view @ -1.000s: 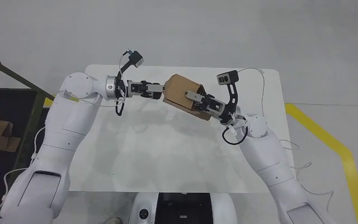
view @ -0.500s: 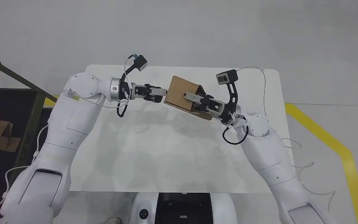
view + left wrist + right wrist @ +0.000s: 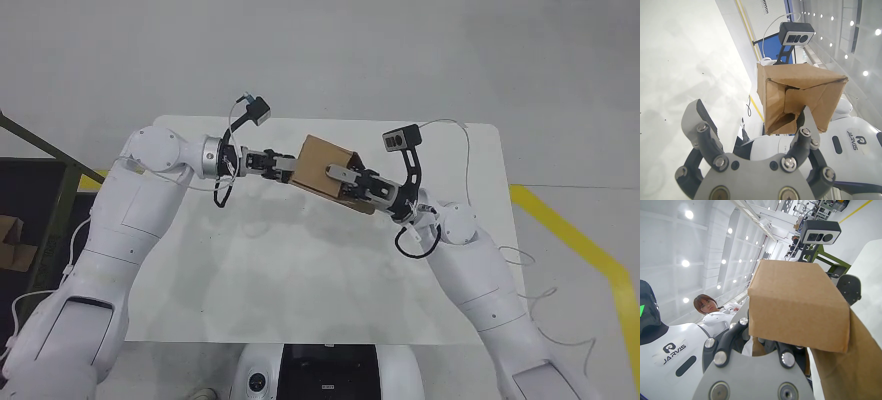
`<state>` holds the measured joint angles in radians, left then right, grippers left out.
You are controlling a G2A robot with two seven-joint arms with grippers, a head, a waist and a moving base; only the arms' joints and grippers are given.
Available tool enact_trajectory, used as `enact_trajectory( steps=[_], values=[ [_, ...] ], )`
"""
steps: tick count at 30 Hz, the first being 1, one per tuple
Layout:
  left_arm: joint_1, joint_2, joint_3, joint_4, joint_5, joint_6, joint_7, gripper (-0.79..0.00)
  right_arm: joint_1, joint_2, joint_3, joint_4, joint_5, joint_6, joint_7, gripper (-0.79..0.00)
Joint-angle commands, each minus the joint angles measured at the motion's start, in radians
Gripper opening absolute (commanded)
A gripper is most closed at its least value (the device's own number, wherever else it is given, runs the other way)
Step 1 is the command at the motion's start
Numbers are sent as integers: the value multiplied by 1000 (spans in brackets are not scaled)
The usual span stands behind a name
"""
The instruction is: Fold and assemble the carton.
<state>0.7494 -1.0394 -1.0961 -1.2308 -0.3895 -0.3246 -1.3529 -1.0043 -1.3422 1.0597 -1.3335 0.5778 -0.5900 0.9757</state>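
The right arm is bent at the elbow over the right side of the table (image 3: 300, 290), its forearm angled inward. The right gripper (image 3: 343, 180) is clamped on the carton (image 3: 318, 160), one finger lying across the top face and the rest hidden under the cardboard. The carton is held tilted off the table's far middle, its end flaps folded in. Just beyond, the left arm extends in from the left. The left gripper (image 3: 750, 106) is spread wide and holds nothing, with one fingertip (image 3: 806, 115) touching the folded end.
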Motion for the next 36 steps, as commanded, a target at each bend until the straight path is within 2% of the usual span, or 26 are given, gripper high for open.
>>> enact_trajectory(
  steps=[1, 15, 23, 36],
  values=[
    [-2, 0, 0, 2, -11, 0, -5, 0, 2, 0, 1, 4, 2, -1, 0, -785],
    [-11, -3, 15, 8, -39, -8, -25, 0, 12, -5, -12, 22, 6, -3, -2, -785],
    [-12, 4, -6, 35, -16, -10, 1, 0, 10, -3, -2, 25, 12, -5, 2, -785],
    [2, 9, 3, 3, 37, 3, 26, 0, 5, 0, 2, 12, 17, 3, 28, -785]
  ],
)
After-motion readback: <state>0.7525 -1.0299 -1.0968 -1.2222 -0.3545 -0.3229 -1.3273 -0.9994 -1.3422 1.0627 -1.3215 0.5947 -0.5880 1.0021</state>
